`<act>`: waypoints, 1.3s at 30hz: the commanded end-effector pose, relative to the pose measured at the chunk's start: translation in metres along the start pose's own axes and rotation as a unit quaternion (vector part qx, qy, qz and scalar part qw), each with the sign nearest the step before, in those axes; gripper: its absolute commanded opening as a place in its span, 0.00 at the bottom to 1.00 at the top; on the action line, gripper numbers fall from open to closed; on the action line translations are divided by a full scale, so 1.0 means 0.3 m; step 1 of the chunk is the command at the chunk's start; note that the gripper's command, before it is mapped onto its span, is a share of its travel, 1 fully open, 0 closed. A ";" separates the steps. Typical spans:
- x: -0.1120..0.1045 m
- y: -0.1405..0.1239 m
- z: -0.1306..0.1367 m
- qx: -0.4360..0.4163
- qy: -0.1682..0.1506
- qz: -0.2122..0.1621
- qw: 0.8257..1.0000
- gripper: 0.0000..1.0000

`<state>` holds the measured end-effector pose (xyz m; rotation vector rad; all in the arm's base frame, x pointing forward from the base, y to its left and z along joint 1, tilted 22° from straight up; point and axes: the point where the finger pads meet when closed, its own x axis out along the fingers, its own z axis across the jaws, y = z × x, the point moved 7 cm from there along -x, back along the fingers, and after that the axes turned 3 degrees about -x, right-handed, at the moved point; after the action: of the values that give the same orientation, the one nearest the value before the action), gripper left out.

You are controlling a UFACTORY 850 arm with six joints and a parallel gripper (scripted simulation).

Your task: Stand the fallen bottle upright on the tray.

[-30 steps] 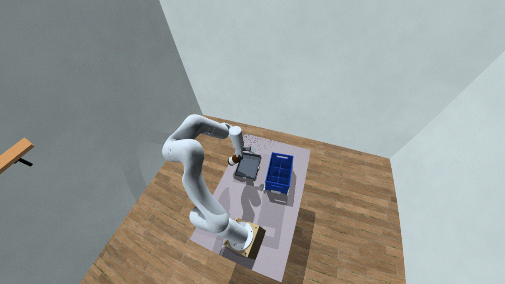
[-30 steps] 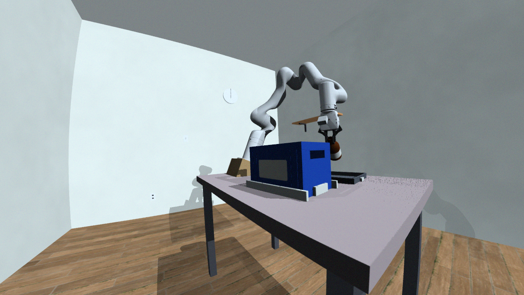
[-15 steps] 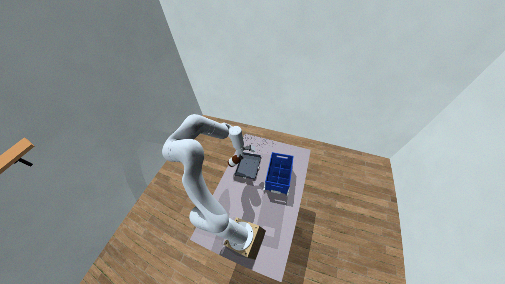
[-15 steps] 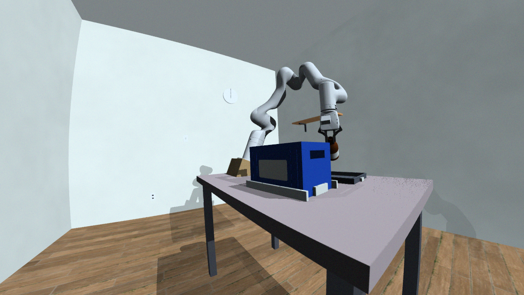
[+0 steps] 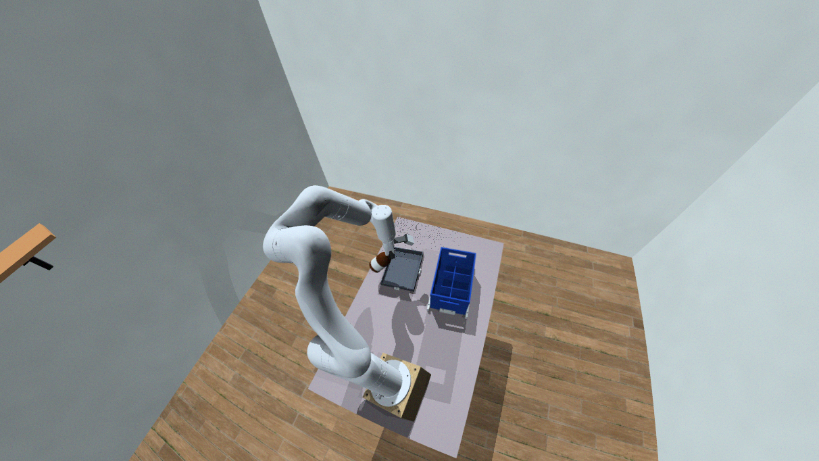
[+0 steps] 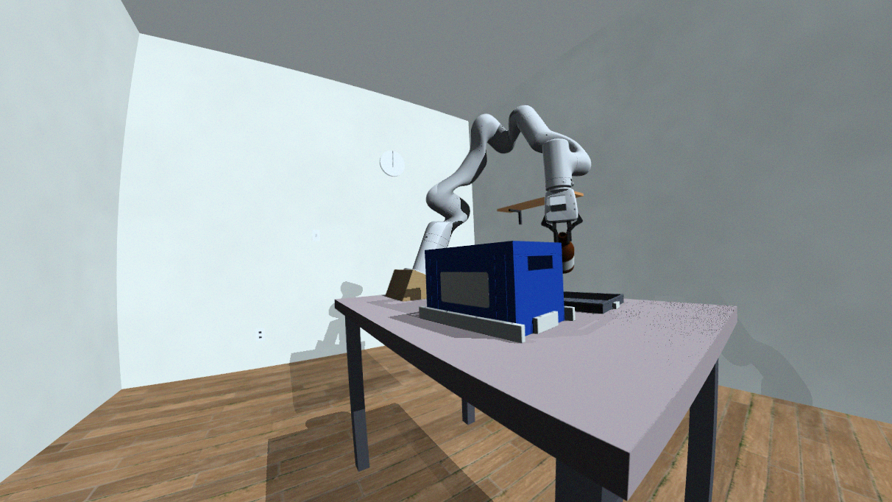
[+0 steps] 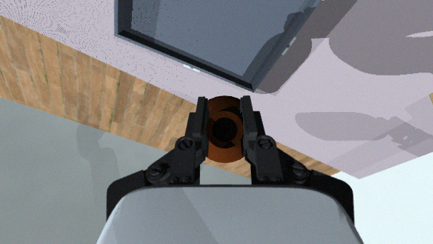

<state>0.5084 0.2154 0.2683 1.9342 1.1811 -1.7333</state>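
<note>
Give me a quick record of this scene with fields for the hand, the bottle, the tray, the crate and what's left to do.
hand: the hand is shut on the bottle, pointing down
bottle: brown bottle held by its neck, in the air, clearly tilted, beside the tray's edge rather than over it
tray: dark tray flat on the table, nothing in it
crate: blue crate on the table beside the tray, not held
remaining: carry the bottle over the tray, set it down upright, let go

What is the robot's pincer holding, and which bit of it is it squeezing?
The pincer holds the brown bottle by its neck, at the top end. The bottle hangs in the air, not yet over the tray.
</note>
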 end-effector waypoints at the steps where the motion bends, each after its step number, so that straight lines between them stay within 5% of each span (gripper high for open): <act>1: -0.003 0.001 -0.002 0.000 0.001 0.000 1.000 0.00; 39: -0.003 0.001 -0.002 -0.119 0.001 0.001 0.993 0.00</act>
<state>0.5084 0.2154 0.2683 1.7958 1.3178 -1.5194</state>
